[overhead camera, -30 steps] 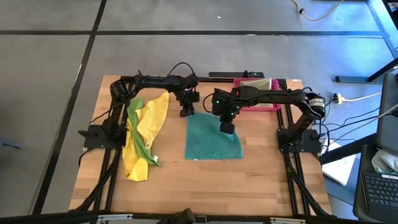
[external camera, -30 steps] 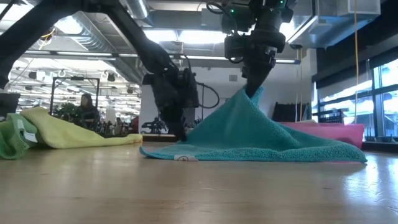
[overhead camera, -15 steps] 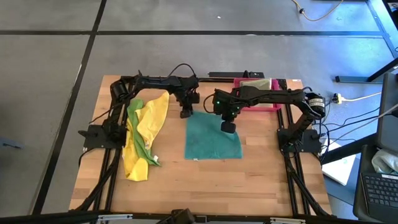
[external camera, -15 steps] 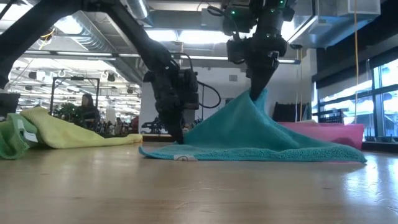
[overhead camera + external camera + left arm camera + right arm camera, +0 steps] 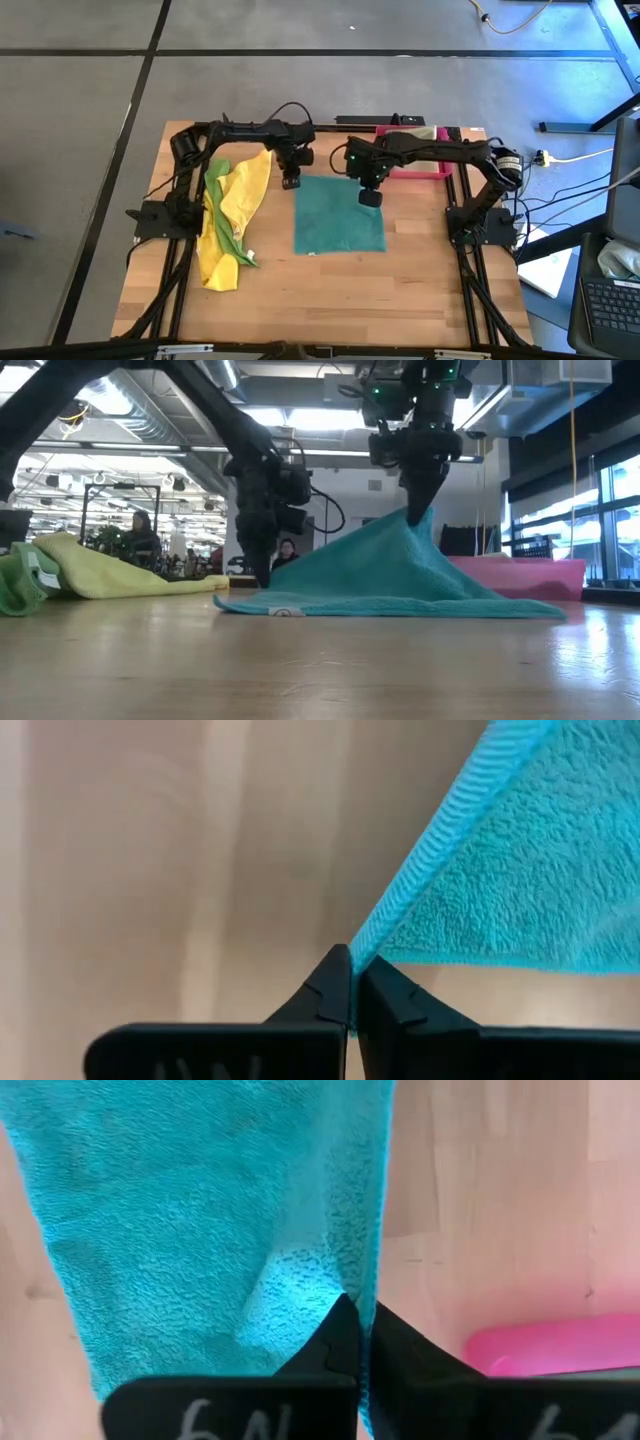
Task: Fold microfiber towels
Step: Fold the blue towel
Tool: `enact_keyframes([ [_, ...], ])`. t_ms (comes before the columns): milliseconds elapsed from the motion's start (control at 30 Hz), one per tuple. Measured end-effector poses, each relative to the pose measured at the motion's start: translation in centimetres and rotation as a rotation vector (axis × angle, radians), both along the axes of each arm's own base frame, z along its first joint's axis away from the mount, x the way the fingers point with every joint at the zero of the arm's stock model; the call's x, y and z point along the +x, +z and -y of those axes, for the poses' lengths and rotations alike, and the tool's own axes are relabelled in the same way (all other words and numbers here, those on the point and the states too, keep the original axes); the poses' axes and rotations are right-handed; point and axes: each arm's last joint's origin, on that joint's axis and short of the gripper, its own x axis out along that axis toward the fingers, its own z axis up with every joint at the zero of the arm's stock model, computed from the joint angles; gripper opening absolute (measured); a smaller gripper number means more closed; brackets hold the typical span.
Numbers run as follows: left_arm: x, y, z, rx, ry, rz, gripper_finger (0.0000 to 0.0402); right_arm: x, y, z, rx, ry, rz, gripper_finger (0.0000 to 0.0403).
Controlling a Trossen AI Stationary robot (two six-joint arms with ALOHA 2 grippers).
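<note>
So the teal towel (image 5: 339, 214) is mid-desk (image 5: 420, 290), not folded yet, with its two far corners pinched: left pincer (image 5: 291, 182) closed on one, right pincer (image 5: 371, 198) closed on the other, lifted higher. Everything's still to do, since the yellow and green towels (image 5: 230, 215) sit heaped at the left. Can't tell what's in the pink tray (image 5: 432, 170) behind the right arm.

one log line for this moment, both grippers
left gripper: shut on teal towel corner | right gripper: shut on teal towel, lifted | phase: fold starting
</note>
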Motion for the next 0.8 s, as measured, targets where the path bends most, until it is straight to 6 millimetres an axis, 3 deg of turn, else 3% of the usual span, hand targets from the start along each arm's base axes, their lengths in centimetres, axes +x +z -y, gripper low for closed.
enact_keyframes([
  [300,0.5,1.5,2.1,0.006,0.024,-0.023,0.0000,-0.7,-0.1,0.7,0.013,0.004,-0.049,0.0006],
  [533,0.8,6.8,3.8,0.048,0.102,0.108,0.0000,-1.2,-0.3,0.1,0.124,0.018,-0.083,0.0008],
  [633,0.8,8.3,5.2,0.017,0.117,0.147,0.0000,-1.6,-1.3,-0.5,0.239,0.036,-0.087,0.0008],
  [800,0.9,8.9,8.4,-0.010,0.056,0.095,0.0000,-2.6,-3.4,-1.3,0.364,0.047,-0.131,0.0004],
])
